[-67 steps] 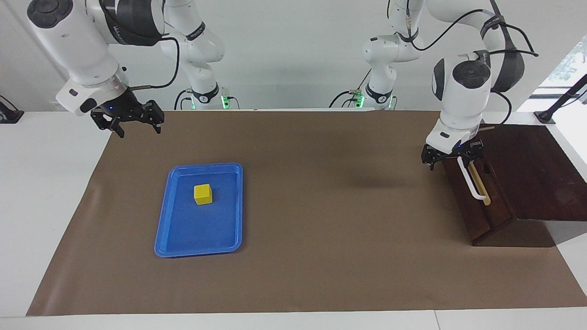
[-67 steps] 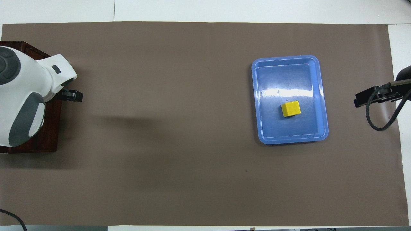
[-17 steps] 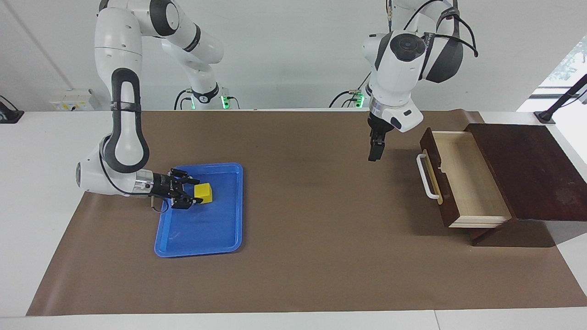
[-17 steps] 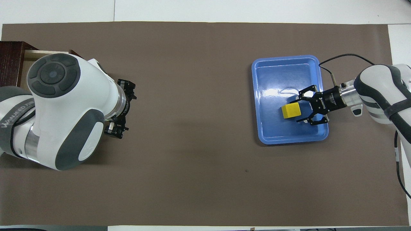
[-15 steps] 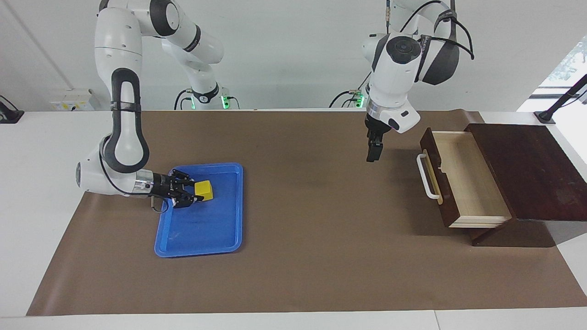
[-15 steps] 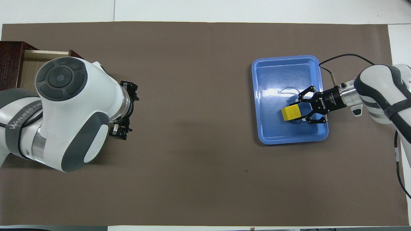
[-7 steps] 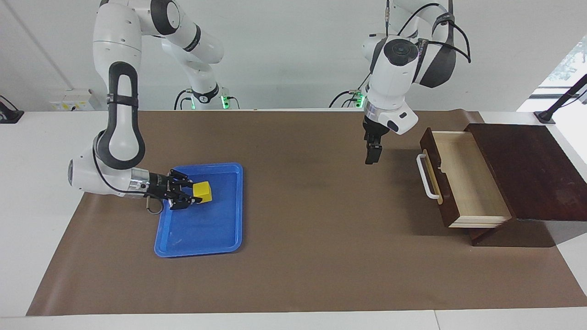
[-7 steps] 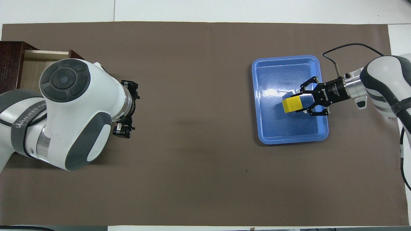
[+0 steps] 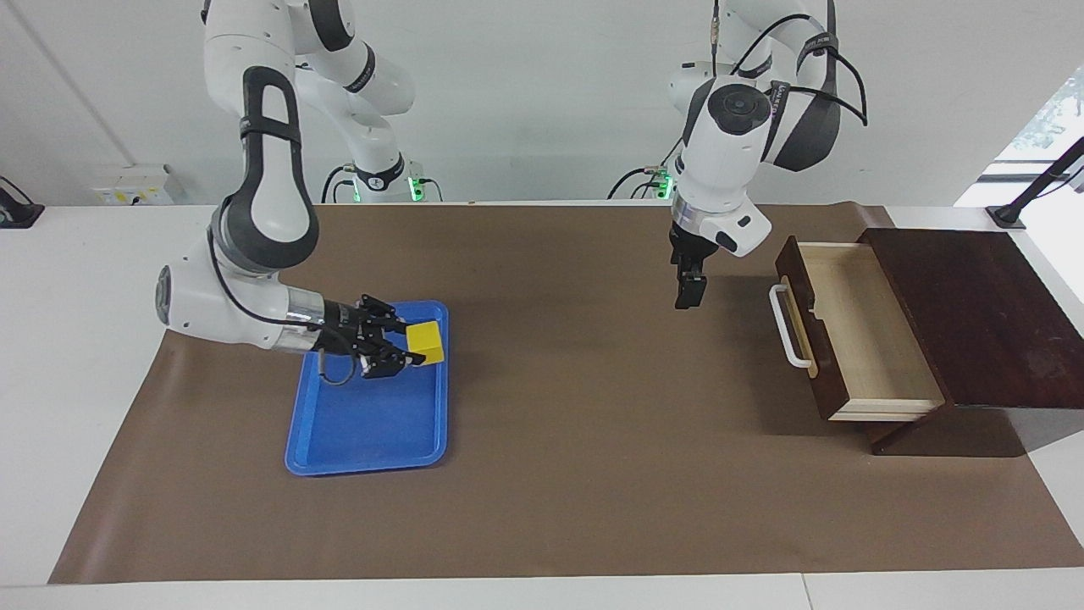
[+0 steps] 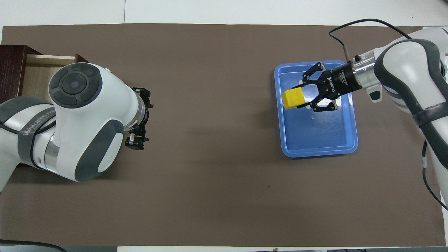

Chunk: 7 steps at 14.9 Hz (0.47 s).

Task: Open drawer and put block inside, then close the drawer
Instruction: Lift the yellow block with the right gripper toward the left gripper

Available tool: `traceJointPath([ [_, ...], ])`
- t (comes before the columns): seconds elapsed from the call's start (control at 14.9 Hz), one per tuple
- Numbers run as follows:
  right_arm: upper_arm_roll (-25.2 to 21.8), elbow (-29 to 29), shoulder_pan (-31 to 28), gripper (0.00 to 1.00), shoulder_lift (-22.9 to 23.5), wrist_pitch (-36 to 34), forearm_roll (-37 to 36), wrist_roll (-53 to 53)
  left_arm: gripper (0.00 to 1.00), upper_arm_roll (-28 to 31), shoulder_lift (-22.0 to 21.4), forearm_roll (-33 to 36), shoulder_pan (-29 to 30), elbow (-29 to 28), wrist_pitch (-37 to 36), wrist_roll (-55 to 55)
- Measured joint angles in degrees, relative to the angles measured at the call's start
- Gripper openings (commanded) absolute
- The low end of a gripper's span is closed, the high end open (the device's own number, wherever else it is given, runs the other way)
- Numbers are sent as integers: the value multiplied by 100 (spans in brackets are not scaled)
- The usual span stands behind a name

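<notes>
Right end effector (image 9: 405, 347) clamps the block (image 9: 424, 343) above the blue tray (image 9: 339, 436); left end effector (image 9: 686, 292) fingers: wide open.

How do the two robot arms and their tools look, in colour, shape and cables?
Both arms are glossy white with rounded links and dark grey or black joint covers. A grey band on the left arm bears lettering. Thin black cables run along both arms. The left tool and right tool are black, with slim linkage fingers. Green lights glow at both bases.
</notes>
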Motion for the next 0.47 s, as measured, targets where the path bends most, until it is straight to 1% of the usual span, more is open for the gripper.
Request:
traceJointPath([
  [0.2, 17, 50, 673, 0, -24, 613, 92, 727, 100, -23, 218, 0, -30, 72, 145, -449],
  [0.47, 26, 54, 1526, 0, -23, 1452, 110, 1418, 100, -41, 438, 0, -375, 287, 279, -1250],
])
